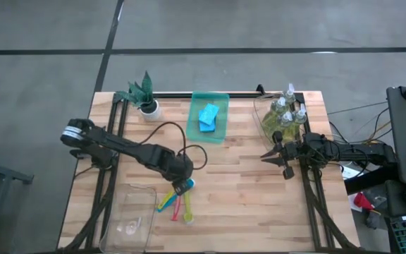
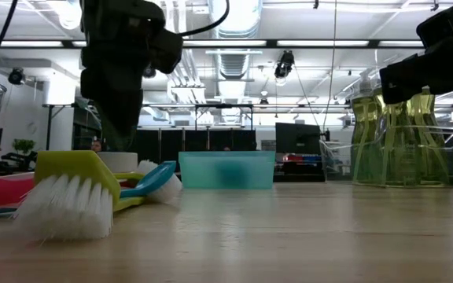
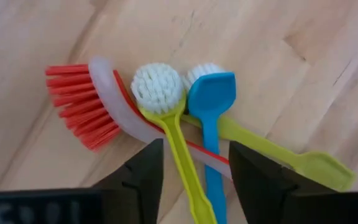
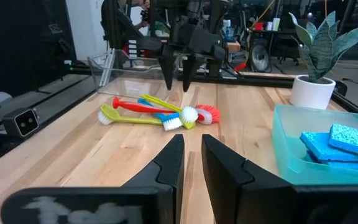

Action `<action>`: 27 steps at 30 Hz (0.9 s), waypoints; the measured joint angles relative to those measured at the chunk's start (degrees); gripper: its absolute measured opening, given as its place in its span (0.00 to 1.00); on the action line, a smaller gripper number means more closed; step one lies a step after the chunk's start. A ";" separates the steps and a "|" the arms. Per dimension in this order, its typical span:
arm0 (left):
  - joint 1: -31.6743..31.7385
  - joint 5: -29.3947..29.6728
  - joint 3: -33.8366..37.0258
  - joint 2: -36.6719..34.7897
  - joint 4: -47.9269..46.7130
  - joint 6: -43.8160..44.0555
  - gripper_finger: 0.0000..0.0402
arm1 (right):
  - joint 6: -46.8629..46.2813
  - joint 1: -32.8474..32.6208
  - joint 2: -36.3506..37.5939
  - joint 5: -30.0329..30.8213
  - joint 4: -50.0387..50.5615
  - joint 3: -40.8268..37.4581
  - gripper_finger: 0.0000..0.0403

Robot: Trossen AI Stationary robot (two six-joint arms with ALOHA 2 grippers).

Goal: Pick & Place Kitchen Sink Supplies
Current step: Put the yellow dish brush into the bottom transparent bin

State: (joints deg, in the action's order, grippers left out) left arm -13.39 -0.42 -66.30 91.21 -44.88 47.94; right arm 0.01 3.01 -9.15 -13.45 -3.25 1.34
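Left gripper (image 1: 181, 186) hovers above brush pile (image 1: 177, 204), lower centre of high view, fingers parted, holding nothing. Brushes lie flat, crossed, one green head toward bottom edge, the other heads near gripper. Right gripper (image 1: 277, 156) waits mid-right, fingers narrowly apart, empty.

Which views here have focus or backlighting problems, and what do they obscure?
Low view: the nearest brush head is large and soft; bright ceiling lights leave the left gripper a dark silhouette, and the soap bottles look hazy. Left wrist view: the brushes are sharp, its own fingers blurred. Right wrist view: its fingers are soft, the blue sponges clear.
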 joint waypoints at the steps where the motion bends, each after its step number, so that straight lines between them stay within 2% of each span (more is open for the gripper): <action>1: -0.03 0.04 -0.01 0.15 0.09 0.32 0.45 | 0.00 0.01 0.00 0.00 -0.02 0.00 0.13; 4: -0.07 1.60 -0.13 0.76 0.37 1.07 0.48 | 0.00 0.01 0.00 0.00 -0.02 0.00 0.13; 9: -0.02 2.62 -0.11 3.25 -0.09 0.04 0.48 | 0.00 0.01 0.00 -0.02 0.00 0.00 0.13; 18: -0.22 1.48 -0.11 8.64 -0.14 -4.06 0.46 | 0.00 0.01 0.00 0.02 0.00 0.00 0.13; 27: -0.02 0.22 -0.28 10.17 0.20 -4.11 0.44 | 0.00 0.01 0.00 0.00 0.00 0.00 0.13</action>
State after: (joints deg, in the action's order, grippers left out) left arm -13.41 -0.20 -66.59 101.38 -44.69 43.83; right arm 0.01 3.03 -9.15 -13.45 -3.25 1.34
